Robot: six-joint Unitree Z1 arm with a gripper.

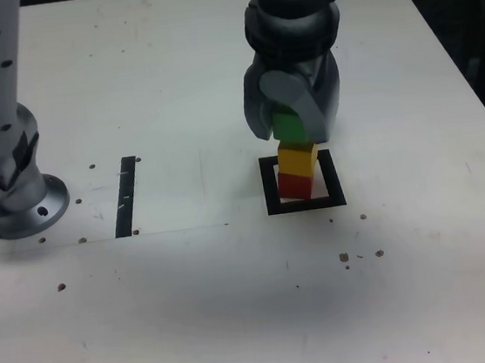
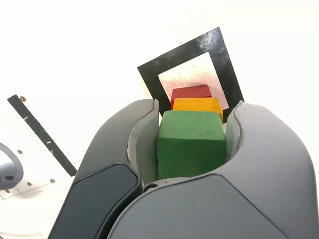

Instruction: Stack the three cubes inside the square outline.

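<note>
Inside the black square outline a red cube rests on the white centre, and a yellow cube sits on top of it. A green cube is right above the yellow one, held between the grey jaws of my gripper. The gripper points straight down over the stack and is shut on the green cube. Whether the green cube touches the yellow one I cannot tell.
A straight black strip lies on the white table at the exterior view's left of the outline. The arm's grey base stands at the far left of that view. Small screw holes dot the tabletop.
</note>
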